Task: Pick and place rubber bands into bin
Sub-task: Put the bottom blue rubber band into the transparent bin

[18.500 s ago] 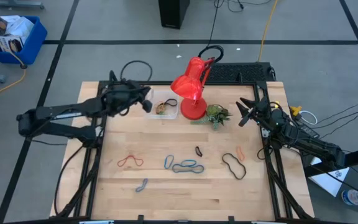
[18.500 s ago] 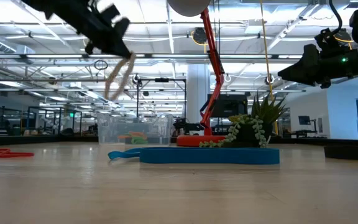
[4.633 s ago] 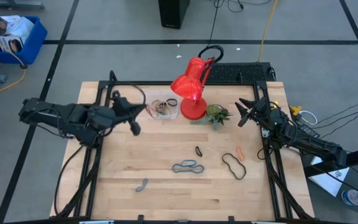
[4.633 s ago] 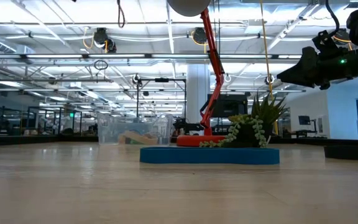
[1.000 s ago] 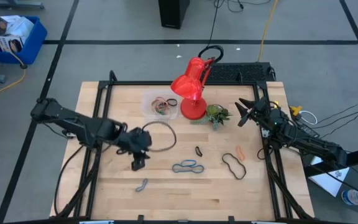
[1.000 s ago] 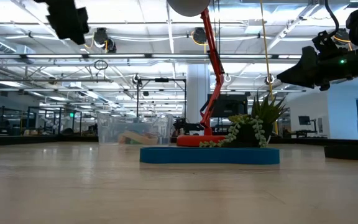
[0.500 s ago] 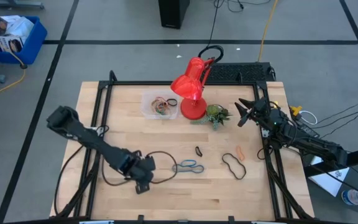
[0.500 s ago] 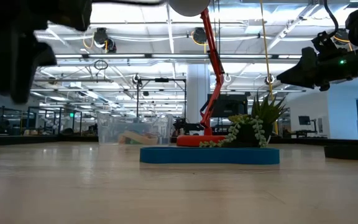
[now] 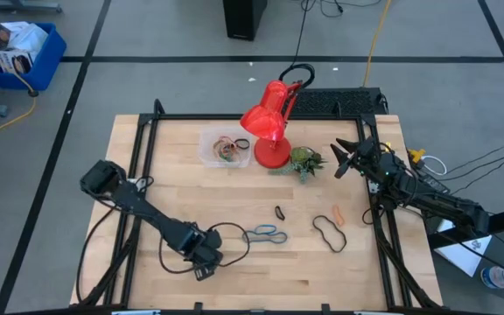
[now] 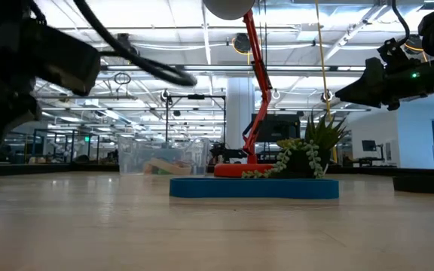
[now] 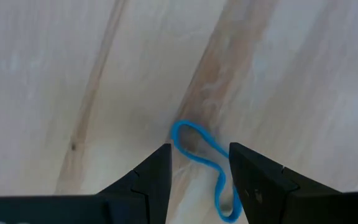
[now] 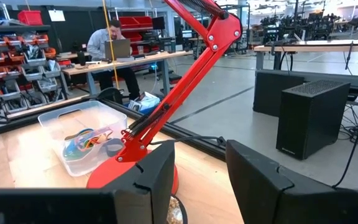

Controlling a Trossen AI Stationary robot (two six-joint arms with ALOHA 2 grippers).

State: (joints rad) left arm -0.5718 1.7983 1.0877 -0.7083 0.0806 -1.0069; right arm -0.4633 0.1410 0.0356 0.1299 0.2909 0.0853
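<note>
- Left gripper (image 9: 201, 269) is low over the front part of the table (image 9: 339, 280), fingers (image 11: 154, 180) parted with a blue rubber band (image 11: 201, 165) lying flat on the wood between them, not yet pinched.
- Right gripper (image 9: 339, 160) hangs at the table's right edge near the small plant (image 9: 304, 162), its fingers (image 12: 257, 177) spread and holding nothing.
- Clear bin (image 9: 226, 147) sits at the back of the table, just left of the red lamp (image 9: 268, 122), with several coloured bands inside.
- Loose on the wood: linked blue-grey bands (image 9: 265, 233) right of the left gripper, a small dark band (image 9: 280, 212), a large black band (image 9: 326, 233) and an orange band (image 9: 338, 214).
- A person (image 12: 107, 43) sits at a desk in the room beyond.
</note>
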